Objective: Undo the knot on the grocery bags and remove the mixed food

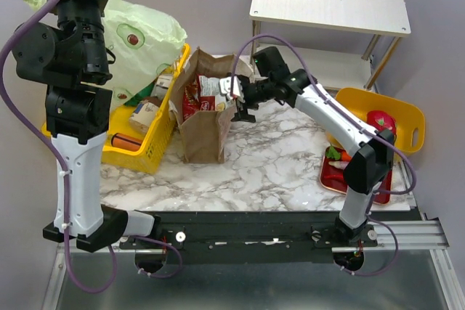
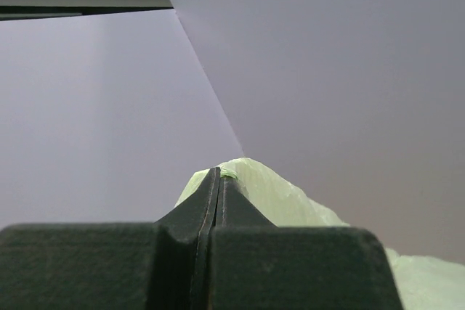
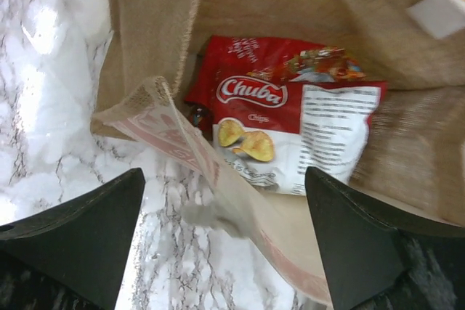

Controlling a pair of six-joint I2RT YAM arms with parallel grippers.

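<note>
Against a lilac wall (image 2: pixel 327 70) and over a marbled table (image 1: pixel 276 172), clamps the left gripper (image 2: pixel 219 173) tight on a peak of the green plastic bag (image 2: pixel 290 201), with the rest draping below and right of it. Holds the right gripper (image 3: pixel 224 176) wide apart at the mouth of the brown paper bag (image 1: pixel 203 136), with red snack packets (image 3: pixel 290 99) lying just ahead, between and beyond both fingertips, ungripped.

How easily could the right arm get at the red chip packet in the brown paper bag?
Probably easily. The right gripper is open at the mouth of the paper bag, with the chip packet in plain view ahead. Only the bag's own near rim lies partly across.
</note>
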